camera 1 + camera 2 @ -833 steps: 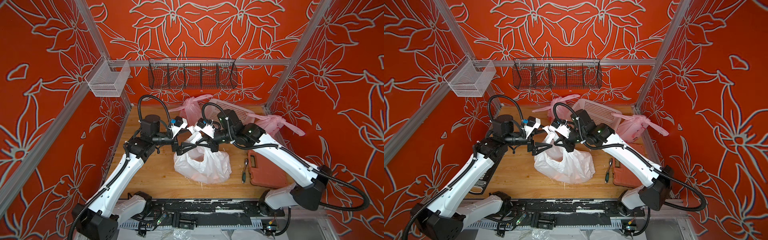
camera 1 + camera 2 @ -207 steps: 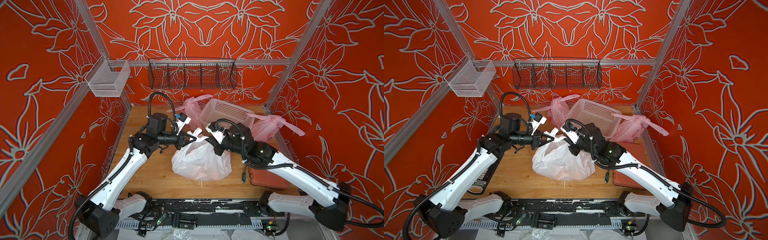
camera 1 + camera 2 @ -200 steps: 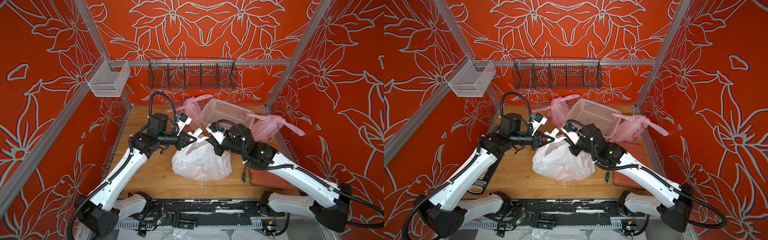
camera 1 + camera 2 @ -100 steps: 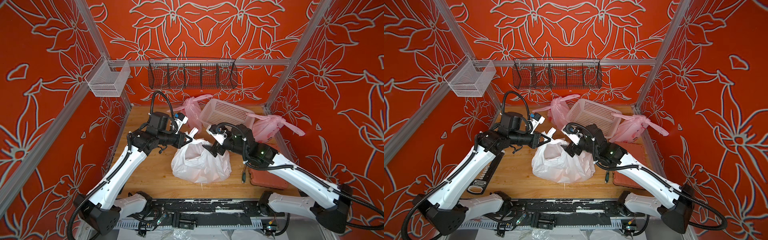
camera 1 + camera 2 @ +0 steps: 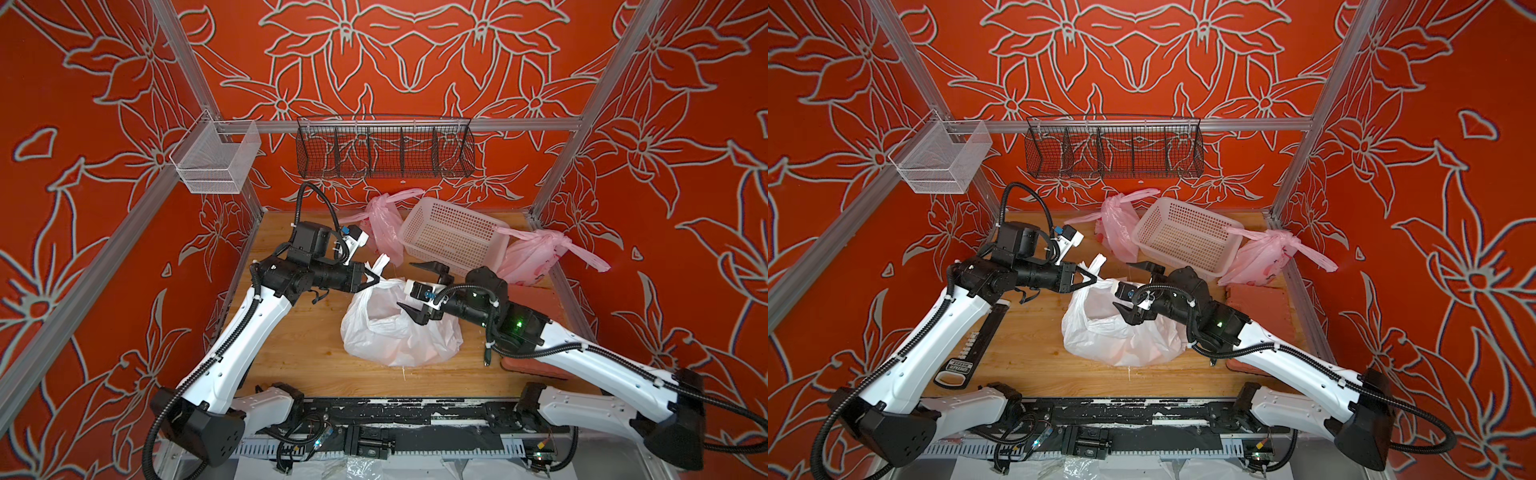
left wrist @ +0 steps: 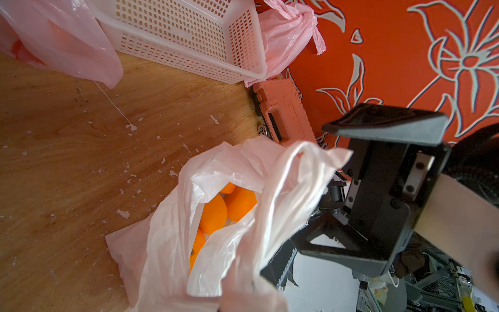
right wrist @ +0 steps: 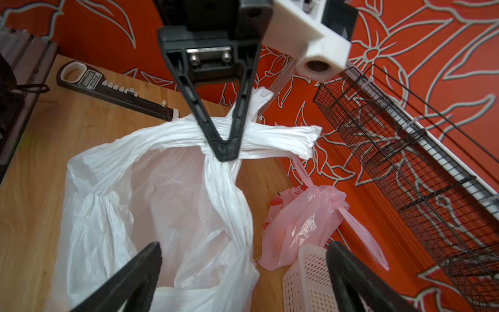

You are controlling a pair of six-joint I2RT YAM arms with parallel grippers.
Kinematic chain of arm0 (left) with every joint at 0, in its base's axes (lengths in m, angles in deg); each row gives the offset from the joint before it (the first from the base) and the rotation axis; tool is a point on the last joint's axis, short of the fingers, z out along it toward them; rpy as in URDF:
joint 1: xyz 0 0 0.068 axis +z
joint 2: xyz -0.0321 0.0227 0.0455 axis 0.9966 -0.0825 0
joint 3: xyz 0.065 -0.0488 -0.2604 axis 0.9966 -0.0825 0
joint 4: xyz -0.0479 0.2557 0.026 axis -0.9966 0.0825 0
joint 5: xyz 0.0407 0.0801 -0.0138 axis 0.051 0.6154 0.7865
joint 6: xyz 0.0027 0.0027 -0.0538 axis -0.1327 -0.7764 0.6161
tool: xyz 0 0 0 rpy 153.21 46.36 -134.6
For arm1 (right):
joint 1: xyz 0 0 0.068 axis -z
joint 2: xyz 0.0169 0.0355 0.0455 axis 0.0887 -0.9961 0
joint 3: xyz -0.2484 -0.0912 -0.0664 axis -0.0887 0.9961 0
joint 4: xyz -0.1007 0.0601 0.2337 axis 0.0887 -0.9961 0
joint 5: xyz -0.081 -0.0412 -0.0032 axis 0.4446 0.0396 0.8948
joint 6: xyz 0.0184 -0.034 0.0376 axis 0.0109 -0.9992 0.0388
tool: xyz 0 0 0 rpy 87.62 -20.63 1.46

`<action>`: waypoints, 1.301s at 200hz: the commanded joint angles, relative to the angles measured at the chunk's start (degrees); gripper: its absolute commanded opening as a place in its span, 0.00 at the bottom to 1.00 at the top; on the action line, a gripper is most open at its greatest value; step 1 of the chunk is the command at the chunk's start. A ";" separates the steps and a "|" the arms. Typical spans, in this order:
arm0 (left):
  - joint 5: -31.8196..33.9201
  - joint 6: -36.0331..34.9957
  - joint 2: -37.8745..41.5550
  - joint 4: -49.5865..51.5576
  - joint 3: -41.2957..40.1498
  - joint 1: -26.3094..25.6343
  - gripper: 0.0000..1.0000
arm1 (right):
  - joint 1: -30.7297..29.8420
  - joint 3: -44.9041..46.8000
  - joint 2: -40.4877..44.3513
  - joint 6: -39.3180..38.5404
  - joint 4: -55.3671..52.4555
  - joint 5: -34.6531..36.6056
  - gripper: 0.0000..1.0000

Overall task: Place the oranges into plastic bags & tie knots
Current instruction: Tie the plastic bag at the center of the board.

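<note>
Wooden table: plastic bags, basket, case

The left gripper extends level from its wrist, jaws pinched together on a twisted handle of the white bag. The right gripper faces it, jaws spread wide and empty, near the left gripper's tip.

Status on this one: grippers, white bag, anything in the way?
Left gripper shut on crossed handles of white bag. Right gripper open, empty, over the bag. Oranges inside. Basket behind, not in the way.
</note>
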 commanded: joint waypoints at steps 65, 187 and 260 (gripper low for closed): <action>-5.60 -3.19 -1.00 4.93 2.24 0.58 0.00 | -9.79 1.33 -9.66 -30.70 22.68 10.61 0.95; -6.93 -5.06 0.54 5.46 1.60 0.51 0.00 | -6.80 -2.52 -13.07 -31.11 20.88 11.05 0.79; -6.85 -5.42 1.04 5.84 1.82 0.53 0.07 | -7.06 -4.41 -14.09 -30.62 16.73 11.49 0.57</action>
